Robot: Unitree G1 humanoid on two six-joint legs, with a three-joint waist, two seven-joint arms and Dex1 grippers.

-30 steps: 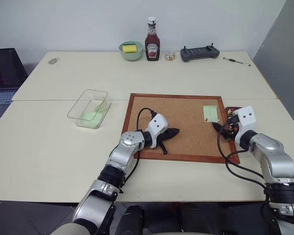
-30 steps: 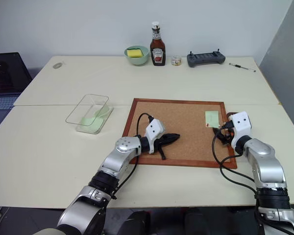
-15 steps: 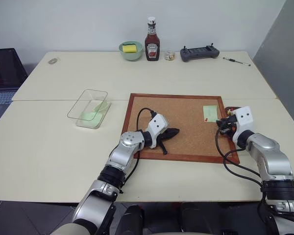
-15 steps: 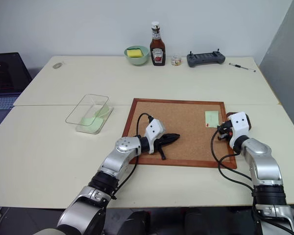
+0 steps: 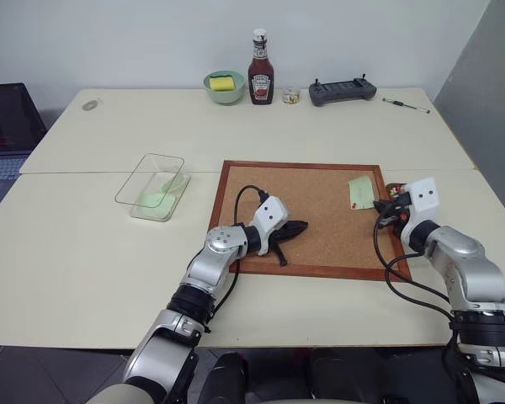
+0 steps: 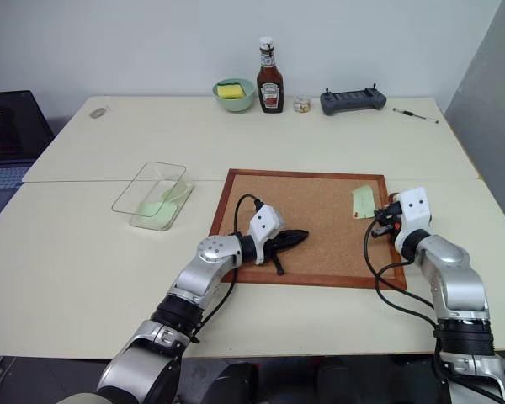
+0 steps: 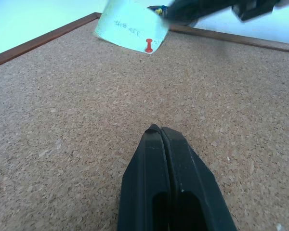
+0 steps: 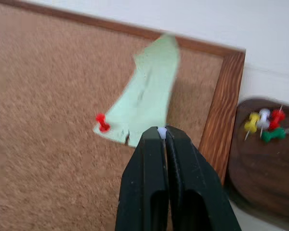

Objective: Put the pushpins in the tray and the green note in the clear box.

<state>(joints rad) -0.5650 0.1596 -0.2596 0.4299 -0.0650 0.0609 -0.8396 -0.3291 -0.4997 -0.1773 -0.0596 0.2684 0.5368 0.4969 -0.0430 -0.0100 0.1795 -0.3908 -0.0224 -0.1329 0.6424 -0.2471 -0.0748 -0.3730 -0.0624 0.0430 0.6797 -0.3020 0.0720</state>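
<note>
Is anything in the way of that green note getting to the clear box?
Yes: a red pushpin pins one corner of the note to the cork board. The left gripper, shut, also sits low over the board, roughly between note and box.

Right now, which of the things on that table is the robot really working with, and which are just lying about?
Part of the job:
green note, pinned to the cork board by a red pushpin
pushpins in the dark tray
clear box

Just lying about:
ketchup bottle
green bowl with a yellow sponge
black controller
pen
</note>
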